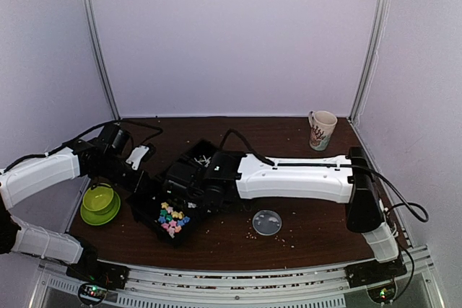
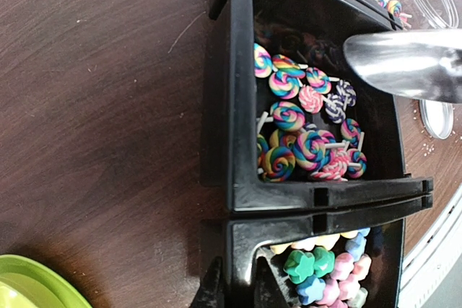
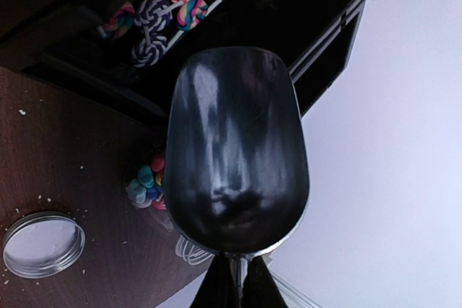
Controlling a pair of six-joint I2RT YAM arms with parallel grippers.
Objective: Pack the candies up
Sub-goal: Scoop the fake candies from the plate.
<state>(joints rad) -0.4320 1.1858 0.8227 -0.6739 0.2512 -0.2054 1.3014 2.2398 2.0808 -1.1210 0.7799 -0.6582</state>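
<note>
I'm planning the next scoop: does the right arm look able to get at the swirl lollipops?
Probably yes: its scoop hangs just over the lollipops, and their tray compartment is open, nothing covering them.

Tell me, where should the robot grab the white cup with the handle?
Probably by the rim, coming from above. The cup stands upright with its mouth open, so one finger could go inside and one outside. Its handle sticks out to the left and looks small to pinch.
</note>
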